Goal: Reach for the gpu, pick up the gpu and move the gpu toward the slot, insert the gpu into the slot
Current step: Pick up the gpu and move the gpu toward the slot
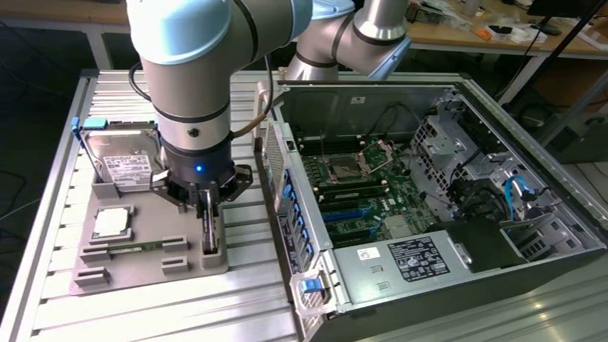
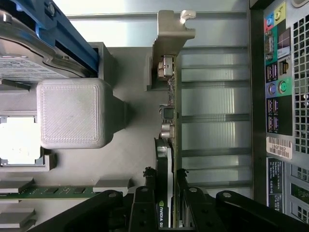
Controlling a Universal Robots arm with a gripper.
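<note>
The gpu (image 1: 211,239) stands on edge in the grey holder plate (image 1: 142,274), on the slatted table at the exterior view's left of the open computer case. In the wrist view the gpu (image 2: 170,96) is a thin dark card seen edge-on, its silvery bracket (image 2: 171,29) at the far end. My gripper (image 1: 207,214) comes straight down on the card's top edge. The black fingers (image 2: 149,174) sit against both faces of the card, so my gripper (image 2: 165,175) is shut on it. The slot (image 1: 354,211) is a long strip on the green motherboard (image 1: 380,196) inside the case.
On the holder plate are a silver hard drive (image 1: 124,160), a square processor (image 1: 112,222) and a green memory stick (image 1: 133,247). The case wall (image 1: 285,206) rises just beside the gpu. A power supply (image 1: 404,260) and drive cage (image 1: 456,149) crowd the case interior.
</note>
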